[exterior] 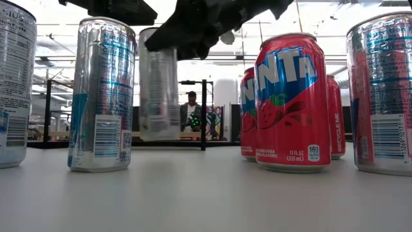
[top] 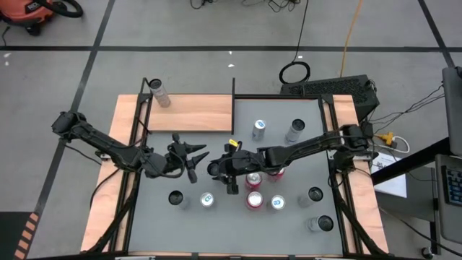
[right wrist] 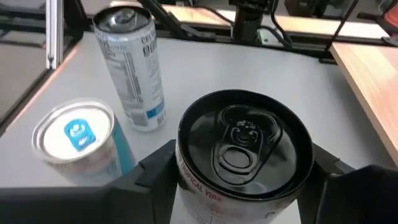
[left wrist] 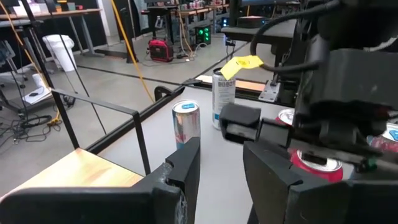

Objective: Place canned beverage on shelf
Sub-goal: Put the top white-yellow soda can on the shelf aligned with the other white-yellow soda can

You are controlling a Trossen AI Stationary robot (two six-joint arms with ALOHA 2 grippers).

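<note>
- Two jaws of the right gripper (right wrist: 239, 186) bracket a black-topped can (right wrist: 244, 149), one on each side of its wall; they have clamped it.
- That can is held up in the air above the middle of the worktop (top: 289, 217), just beside the red soda cans (top: 254, 200).
- It looks rigid and smooth, probably full and fairly heavy; thin walls may dent, so a firm mid-height hold suits.
- Right arm reaches in from the right edge, stretched low, wrist angled down over the can.
- Left gripper (top: 193, 160) waits close by, jaws slightly apart and empty.
- One silver can (top: 158, 92) already stands on the shelf (top: 195, 112), at the far left corner.
</note>
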